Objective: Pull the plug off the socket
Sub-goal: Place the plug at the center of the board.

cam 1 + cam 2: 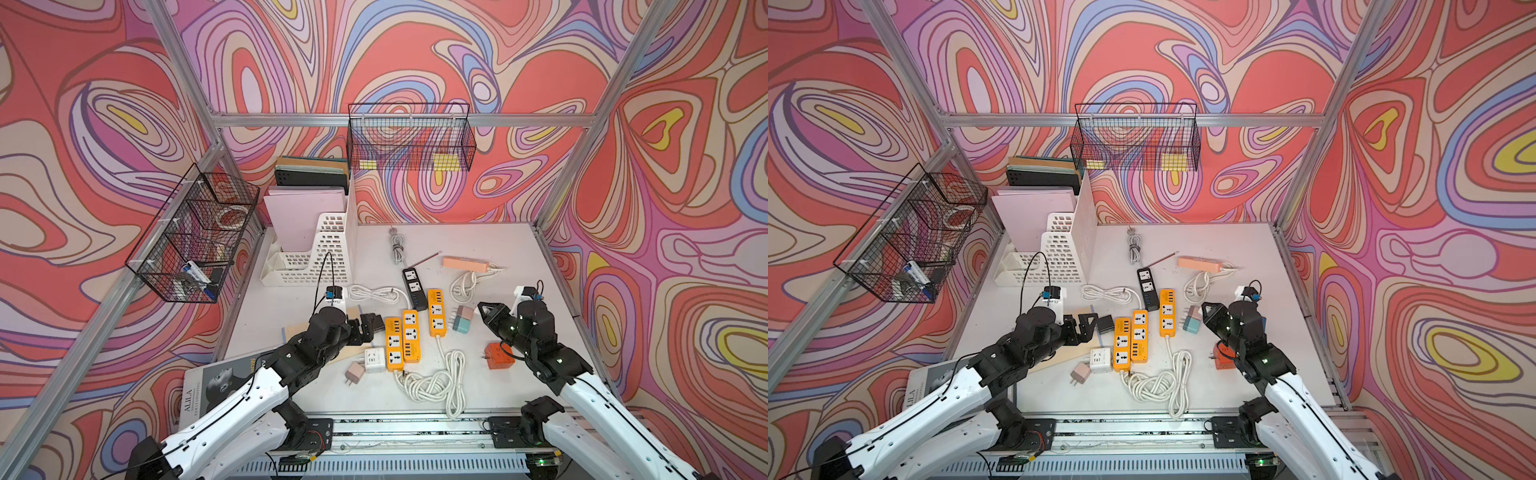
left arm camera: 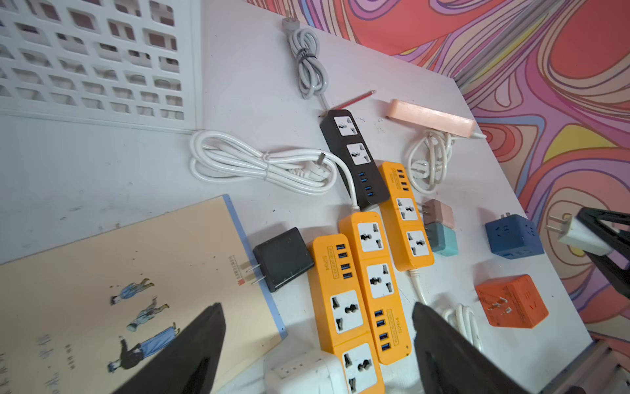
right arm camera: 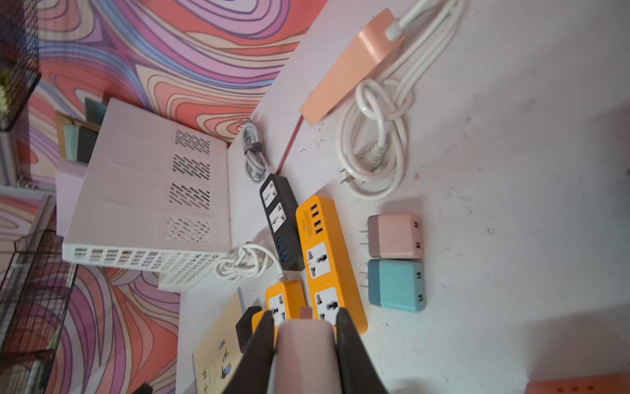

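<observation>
A: Where to look for the black charger (image 2: pixel 283 259)?

B: Left of the three orange power strips (image 2: pixel 375 283), on the white table (image 1: pixel 478 241). Lies flat and unplugged, just beside the leftmost strip; cannot tell whether touching it. Points its prongs left, over the edge of a tan book (image 2: pixel 136 273).

A: Held by anything?

B: No. Sits just right of the left gripper (image 2: pixel 317 308), clear of both black fingers (image 2: pixel 201 344). As for that gripper: spread wide, gripping nothing, over the book's right edge.

A: And the right gripper (image 3: pixel 305 314)?

B: Clamped on a white plug (image 3: pixel 303 351), pinching its body from both sides, with two prongs poking out past the fingertips. Hangs raised over the right part of the table, just right of a pink charger (image 3: pixel 393 235) and a teal charger (image 3: pixel 395 285) lying side by side beside the rightmost orange strip.

A: What else to note around them?

B: Behind the orange strips, a black power strip (image 1: pixel 414 286), with a coiled white cord (image 1: pixel 374 293) to its left and a gray cord (image 1: pixel 397 245) farther back. Far right of that, a peach power strip (image 1: pixel 463 263). Below the right arm, an orange cube adapter (image 1: pixel 498 355); from the left wrist, also a blue cube adapter (image 2: pixel 513 238) close to it. By the leftmost strip's near end, a white cube socket (image 1: pixel 374 359) and a small pink plug (image 1: pixel 354 370). At the far left, a white file rack (image 1: pixel 316 249).
</observation>
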You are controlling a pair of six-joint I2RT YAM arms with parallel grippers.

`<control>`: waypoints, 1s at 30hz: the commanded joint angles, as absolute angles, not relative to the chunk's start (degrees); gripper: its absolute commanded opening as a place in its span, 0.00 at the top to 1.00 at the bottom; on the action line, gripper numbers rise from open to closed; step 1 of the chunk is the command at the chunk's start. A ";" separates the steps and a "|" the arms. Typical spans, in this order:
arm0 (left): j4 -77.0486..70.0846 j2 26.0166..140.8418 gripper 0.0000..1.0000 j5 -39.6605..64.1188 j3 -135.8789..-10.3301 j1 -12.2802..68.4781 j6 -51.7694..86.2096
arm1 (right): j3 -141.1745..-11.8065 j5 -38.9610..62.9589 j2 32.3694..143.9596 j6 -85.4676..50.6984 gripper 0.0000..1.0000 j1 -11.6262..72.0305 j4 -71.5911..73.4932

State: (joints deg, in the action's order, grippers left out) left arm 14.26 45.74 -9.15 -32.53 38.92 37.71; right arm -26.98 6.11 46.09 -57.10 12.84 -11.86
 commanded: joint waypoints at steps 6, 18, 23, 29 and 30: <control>21.49 43.47 0.07 -15.43 -31.86 38.54 38.69 | -34.84 23.23 72.23 -51.52 0.79 -1.32 -7.80; 24.77 38.62 0.07 -20.38 -31.82 38.44 38.68 | -46.53 19.85 90.00 -45.89 0.56 -2.13 -11.59; 24.27 37.53 0.07 -21.65 -31.64 38.41 37.72 | -48.75 18.01 87.96 -44.04 0.55 -2.29 -15.70; 24.20 36.87 0.06 -21.90 -31.47 38.41 37.05 | -48.61 16.17 76.88 -39.70 0.55 -2.31 -21.57; 24.34 36.66 0.05 -22.15 -31.34 38.47 37.15 | -47.99 16.27 73.72 -38.46 0.55 -2.29 -21.90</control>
